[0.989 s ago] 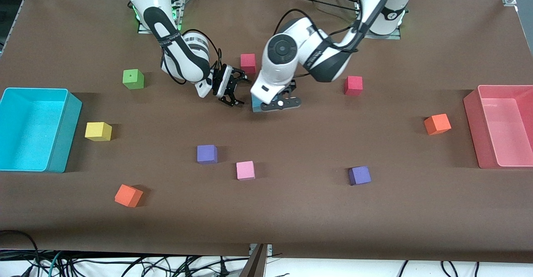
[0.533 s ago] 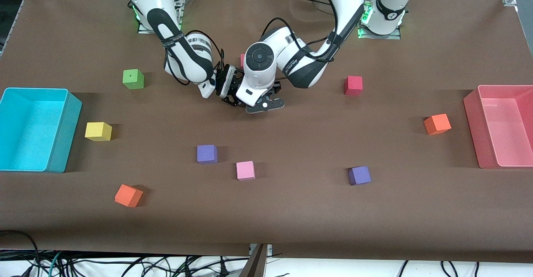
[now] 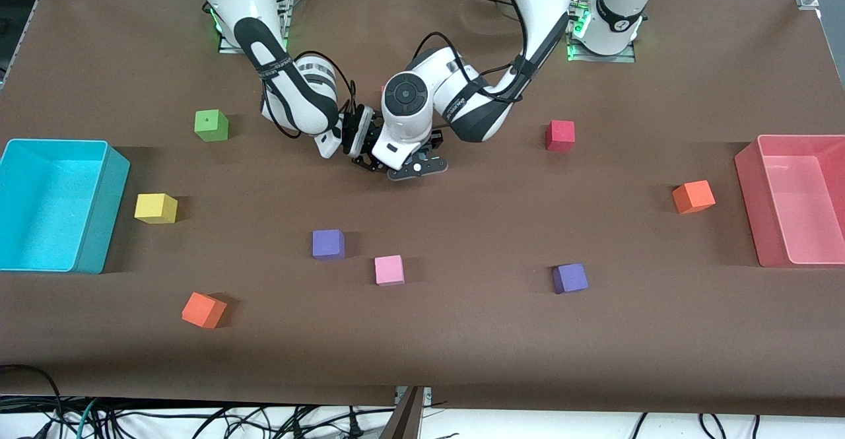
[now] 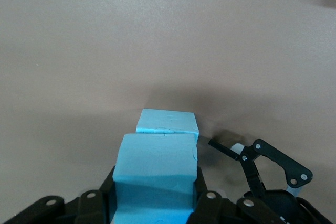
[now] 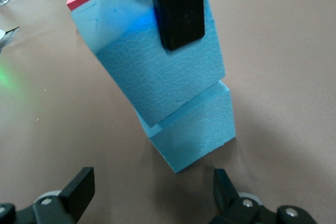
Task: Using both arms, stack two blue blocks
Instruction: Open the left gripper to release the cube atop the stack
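My left gripper point(image 3: 412, 165) is shut on a light blue block point(image 4: 155, 177) and holds it on top of the second light blue block point(image 4: 168, 123), which sits on the table. In the right wrist view the upper block point(image 5: 152, 61) sits tilted and offset on the lower block point(image 5: 194, 129), with a left finger point(image 5: 178, 9) pressed on its side. My right gripper point(image 3: 366, 155) is open and empty point(image 5: 152, 187), close beside the stack; it also shows in the left wrist view point(image 4: 262, 166). Both blocks are hidden under the left hand in the front view.
A red cube point(image 3: 560, 135), green cube point(image 3: 211, 125), yellow cube point(image 3: 156, 208), two purple cubes point(image 3: 328, 243) point(image 3: 570, 278), pink cube point(image 3: 389, 270) and two orange cubes point(image 3: 204, 309) point(image 3: 693, 196) lie around. A turquoise bin point(image 3: 99, 214) and a pink bin point(image 3: 749, 195) stand at the table's ends.
My left arm has moved down and a little toward the right arm's end of the table, close beside my right gripper. The right gripper has barely moved.
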Robot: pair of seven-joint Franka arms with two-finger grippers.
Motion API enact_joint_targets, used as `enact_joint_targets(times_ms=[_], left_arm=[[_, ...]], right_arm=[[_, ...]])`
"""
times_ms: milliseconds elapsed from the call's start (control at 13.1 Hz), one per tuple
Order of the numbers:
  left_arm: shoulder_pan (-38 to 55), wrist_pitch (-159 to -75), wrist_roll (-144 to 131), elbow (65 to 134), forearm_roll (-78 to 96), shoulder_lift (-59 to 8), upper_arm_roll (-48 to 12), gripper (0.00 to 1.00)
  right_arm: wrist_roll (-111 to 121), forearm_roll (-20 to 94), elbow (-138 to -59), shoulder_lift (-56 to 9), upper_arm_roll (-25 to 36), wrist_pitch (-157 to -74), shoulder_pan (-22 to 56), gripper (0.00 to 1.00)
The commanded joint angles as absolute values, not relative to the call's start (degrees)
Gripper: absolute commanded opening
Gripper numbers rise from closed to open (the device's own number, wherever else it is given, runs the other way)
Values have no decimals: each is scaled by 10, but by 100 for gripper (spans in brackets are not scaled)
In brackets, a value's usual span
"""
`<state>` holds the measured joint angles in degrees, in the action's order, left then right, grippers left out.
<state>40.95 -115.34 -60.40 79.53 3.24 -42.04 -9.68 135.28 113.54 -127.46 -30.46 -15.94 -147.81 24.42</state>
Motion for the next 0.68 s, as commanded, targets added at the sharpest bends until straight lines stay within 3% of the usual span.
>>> enact_joint_targets(times_ms=[0, 152, 228, 609], left_arm=[[419, -1149, -613, 775, 41, -434, -81, 59], [419, -1150, -622, 775, 42, -435, -81, 68], [419, -1150, -626, 775, 42, -436, -81, 80], [422, -1150, -643, 770, 42, -435, -81, 83]], right_arm=[[1364, 1148, -1267, -309, -153, -1482, 254, 100], [1363, 1148, -1267, -308, -153, -1482, 254, 100], [1363, 1149, -1267, -308, -152, -1482, 254, 100], [1363, 1146, -1268, -308, -145, -1482, 254, 100]])
